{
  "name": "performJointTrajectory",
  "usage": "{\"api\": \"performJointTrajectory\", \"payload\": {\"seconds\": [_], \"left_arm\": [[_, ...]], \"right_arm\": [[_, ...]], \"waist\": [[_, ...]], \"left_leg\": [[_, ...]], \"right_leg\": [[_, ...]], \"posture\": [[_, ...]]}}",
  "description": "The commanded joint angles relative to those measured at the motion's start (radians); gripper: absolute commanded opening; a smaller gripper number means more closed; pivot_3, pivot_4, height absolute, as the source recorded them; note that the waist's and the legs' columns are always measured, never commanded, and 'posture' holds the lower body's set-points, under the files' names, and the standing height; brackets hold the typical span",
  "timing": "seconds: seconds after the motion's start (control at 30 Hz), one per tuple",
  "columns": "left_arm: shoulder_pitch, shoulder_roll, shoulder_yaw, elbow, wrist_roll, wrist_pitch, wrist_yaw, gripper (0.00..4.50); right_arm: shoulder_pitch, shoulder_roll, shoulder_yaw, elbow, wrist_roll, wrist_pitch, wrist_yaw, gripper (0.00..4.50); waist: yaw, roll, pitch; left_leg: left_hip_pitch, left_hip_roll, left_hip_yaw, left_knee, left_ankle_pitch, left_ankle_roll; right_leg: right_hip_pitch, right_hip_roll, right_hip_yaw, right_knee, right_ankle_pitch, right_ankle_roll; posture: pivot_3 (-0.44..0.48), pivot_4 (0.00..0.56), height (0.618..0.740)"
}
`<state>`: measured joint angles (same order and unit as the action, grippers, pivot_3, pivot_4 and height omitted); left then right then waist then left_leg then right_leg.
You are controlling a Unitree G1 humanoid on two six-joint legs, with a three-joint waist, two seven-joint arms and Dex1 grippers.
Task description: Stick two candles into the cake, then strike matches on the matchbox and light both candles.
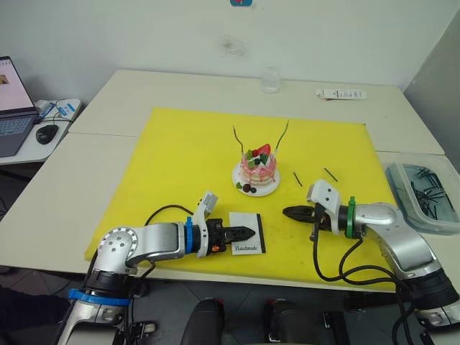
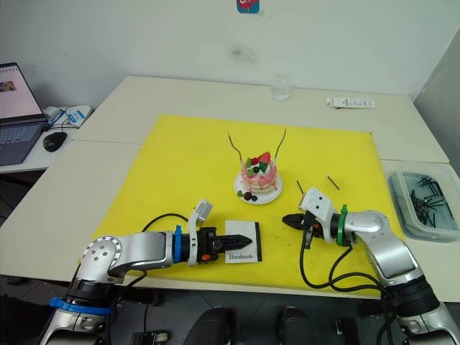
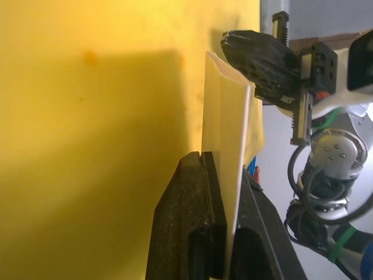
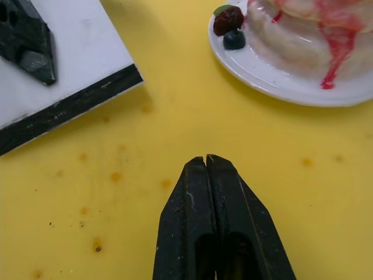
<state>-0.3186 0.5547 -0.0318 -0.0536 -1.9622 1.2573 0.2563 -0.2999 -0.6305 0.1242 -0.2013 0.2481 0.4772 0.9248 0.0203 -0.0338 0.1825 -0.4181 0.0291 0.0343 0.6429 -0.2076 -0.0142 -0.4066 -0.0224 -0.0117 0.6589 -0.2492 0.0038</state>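
Matchbox (image 1: 248, 233): clamped by left gripper (image 1: 246, 233) | right gripper (image 1: 289, 212): closed, empty, beside matchbox | candles (image 1: 236, 136): standing in cake (image 1: 258, 169)

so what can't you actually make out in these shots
- Matchbox: middle hidden by the left tool.
- Right tool: fingers shut, anything thin between them too small to tell.
- Bin contents: dark bits, too small to identify; cut off by the edge.
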Motion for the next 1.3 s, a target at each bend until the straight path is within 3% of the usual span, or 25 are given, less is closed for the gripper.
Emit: {"api": "performJointTrajectory", "payload": {"seconds": [0.03, 0.17, 0.27, 0.4, 0.6, 0.83, 1.3], "left_arm": [[-0.001, 0.074, 0.087, -0.096, -0.01, 0.017, -0.19, 0.05], [0.015, 0.138, 0.164, -0.184, -0.01, -0.025, -0.337, 0.05], [0.04, 0.127, 0.219, -0.304, 0.13, -0.103, -0.433, 0.0], [0.098, 0.075, 0.223, -0.381, 0.307, -0.221, -0.485, 0.0], [0.151, 0.006, 0.21, -0.425, 0.344, -0.306, -0.458, 0.0], [0.169, -0.014, 0.192, -0.452, 0.347, -0.345, -0.431, 0.0], [0.174, -0.008, 0.171, -0.469, 0.329, -0.37, -0.405, 0.0]], "right_arm": [[0.009, 0.036, -0.088, -0.054, 0.046, -0.004, -0.069, 0.0], [0.012, 0.116, -0.153, -0.06, 0.057, 0.011, -0.192, 0.0], [0.0, 0.178, -0.176, -0.034, 0.032, -0.007, -0.299, 0.6], [-0.01, 0.221, -0.137, 0.018, -0.036, -0.059, -0.377, 1.93], [-0.05, 0.293, -0.12, 0.144, -0.112, -0.122, -0.494, 1.93], [-0.11, 0.347, -0.121, 0.267, -0.137, -0.136, -0.567, 1.93], [-0.087, 0.393, -0.088, 0.268, -0.171, -0.075, -0.627, 1.93]], "waist": [[0.0, 0.0, 0.0], [-0.001, 0.0, 0.0], [-0.002, 0.0, 0.0], [-0.002, 0.0, 0.0], [-0.004, 0.0, 0.0], [-0.009, 0.0, 0.0], [-0.016, 0.0, 0.0]], "left_leg": [[0.0, 0.0, 0.0, 0.0, 0.0, 0.0], [0.0, 0.0, 0.0, -0.001, 0.0, 0.0], [0.0, 0.0, 0.0, -0.001, -0.001, -0.001], [-0.001, 0.0, 0.001, -0.002, -0.001, -0.001], [-0.001, 0.001, 0.001, -0.002, -0.001, -0.001], [-0.001, 0.0, 0.001, -0.002, -0.001, -0.001], [-0.001, 0.001, 0.0, -0.002, -0.001, -0.001]], "right_leg": [[0.0, 0.0, 0.0, 0.0, -0.001, -0.002], [0.0, 0.0, 0.0, 0.0, -0.004, -0.007], [0.0, 0.0, 0.0, 0.0, -0.004, -0.007], [0.0, 0.0, 0.001, -0.001, -0.004, -0.007], [-0.001, 0.0, 0.001, -0.001, -0.004, -0.007], [-0.001, 0.001, 0.001, -0.001, -0.001, -0.002], [-0.001, 0.002, 0.001, 0.0, -0.001, -0.002]], "posture": [[0.0, 0.15, 0.74], [0.0, 0.15, 0.74], [0.0, 0.15, 0.74], [0.0, 0.15, 0.74], [0.0, 0.15, 0.74], [0.0, 0.15, 0.74], [0.0, 0.15, 0.74]]}}
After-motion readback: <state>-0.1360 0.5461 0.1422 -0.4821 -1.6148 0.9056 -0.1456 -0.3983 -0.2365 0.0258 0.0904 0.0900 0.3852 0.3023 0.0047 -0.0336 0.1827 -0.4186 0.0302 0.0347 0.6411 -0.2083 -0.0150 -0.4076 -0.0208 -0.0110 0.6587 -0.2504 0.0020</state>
